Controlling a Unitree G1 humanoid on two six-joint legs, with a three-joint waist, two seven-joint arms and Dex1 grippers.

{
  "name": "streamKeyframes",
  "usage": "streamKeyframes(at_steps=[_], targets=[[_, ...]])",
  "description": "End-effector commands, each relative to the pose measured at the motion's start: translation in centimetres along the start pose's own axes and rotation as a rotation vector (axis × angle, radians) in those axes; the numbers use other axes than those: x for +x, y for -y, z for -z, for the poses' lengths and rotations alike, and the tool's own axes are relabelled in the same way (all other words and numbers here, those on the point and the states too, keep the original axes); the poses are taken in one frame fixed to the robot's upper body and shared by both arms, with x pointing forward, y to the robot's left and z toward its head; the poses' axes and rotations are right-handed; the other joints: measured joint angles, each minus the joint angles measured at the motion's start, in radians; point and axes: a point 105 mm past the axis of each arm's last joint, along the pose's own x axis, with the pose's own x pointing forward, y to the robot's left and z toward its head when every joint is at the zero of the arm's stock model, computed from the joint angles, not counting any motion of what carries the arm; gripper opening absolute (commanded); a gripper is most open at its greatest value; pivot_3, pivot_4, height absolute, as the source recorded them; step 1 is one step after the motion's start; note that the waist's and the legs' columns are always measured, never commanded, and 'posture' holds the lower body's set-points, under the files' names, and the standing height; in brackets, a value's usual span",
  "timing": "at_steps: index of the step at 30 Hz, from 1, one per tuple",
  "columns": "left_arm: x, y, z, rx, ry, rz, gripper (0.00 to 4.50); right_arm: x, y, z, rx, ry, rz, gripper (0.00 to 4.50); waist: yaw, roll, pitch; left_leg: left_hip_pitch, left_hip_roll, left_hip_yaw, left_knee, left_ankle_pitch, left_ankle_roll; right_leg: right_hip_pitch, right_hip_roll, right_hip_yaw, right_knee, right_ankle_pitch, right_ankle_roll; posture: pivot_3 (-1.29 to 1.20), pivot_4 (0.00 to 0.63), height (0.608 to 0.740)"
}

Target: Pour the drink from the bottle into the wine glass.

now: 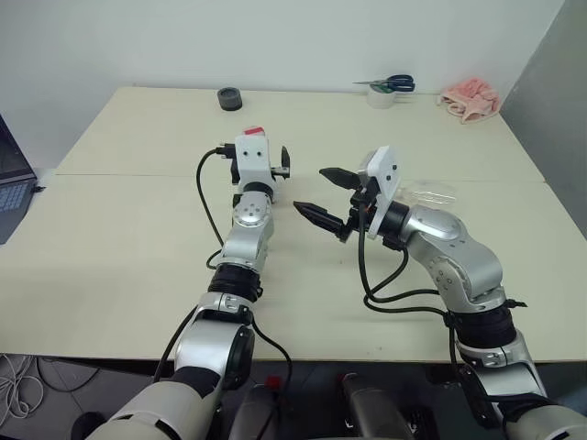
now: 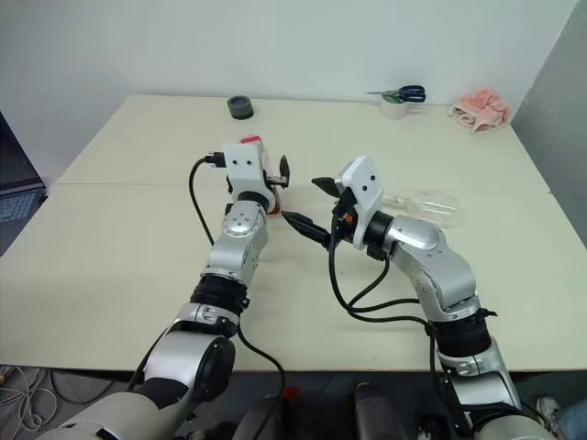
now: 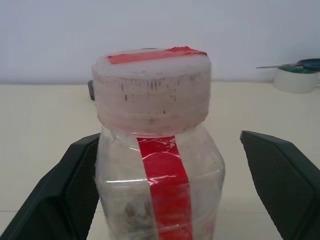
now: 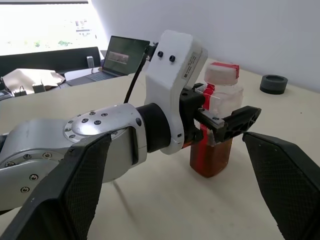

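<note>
Nearby, two grippers hang over one cream table [image 1: 138, 275]. The right gripper [image 1: 323, 194] is wide open and holds nothing. The left gripper [image 4: 220, 122] is open too, one finger on each side of the one bottle [image 3: 159, 170], which stands upright with brown drink [image 4: 212, 159] low inside. One wine glass [image 2: 424, 205] lies beyond the right arm. Far back are one black ring [image 1: 229, 98], one tape roll [image 1: 382, 96], one pair of scissors [image 1: 393, 84] and one pink cloth [image 1: 470, 101]

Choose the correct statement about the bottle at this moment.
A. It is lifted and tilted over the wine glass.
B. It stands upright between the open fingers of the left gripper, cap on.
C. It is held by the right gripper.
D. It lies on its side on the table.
B: the bottle stands upright on the table, its cap on, with the left gripper open, one finger on each side of it.
</note>
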Motion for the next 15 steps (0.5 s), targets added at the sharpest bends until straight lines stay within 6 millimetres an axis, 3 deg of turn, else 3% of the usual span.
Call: streamKeyframes(at_steps=[1,7,12,15], targets=[[0.3,0.7,-2.4,0.011,0.087,0.000,3.85,-0.3,-0.3,-1.3,-0.039,0.036,0.001,4.50,0.000,0.000,0.000,0.000,0.000,0.000,0.000,0.000,0.000,0.000,0.000,0.000,0.000,0.000,0.000,0.00,0.150,0.740],[0.3,1.1,-2.2,-0.013,0.076,0.000,2.10,-0.4,-0.2,-1.3,-0.046,0.033,0.014,4.50,0.001,0.000,0.000,0.000,-0.001,0.000,0.000,0.000,0.000,0.000,0.000,0.000,0.000,0.000,0.000,0.00,0.150,0.740],[0.3,0.1,-2.6,-0.006,0.094,-0.012,2.08,-0.5,0.1,-1.6,-0.058,0.037,0.029,4.50,0.001,0.000,0.000,0.000,0.000,0.000,0.000,0.000,0.000,0.000,0.000,0.000,0.000,0.000,0.000,0.00,0.150,0.740],[0.3,-1.3,-2.9,-0.010,0.106,-0.006,2.08,-0.3,1.5,-2.5,-0.101,0.047,0.104,4.50,-0.001,0.000,0.000,0.000,0.000,0.000,0.000,0.000,0.000,0.000,0.000,0.000,0.000,0.000,0.000,0.00,0.150,0.740]])
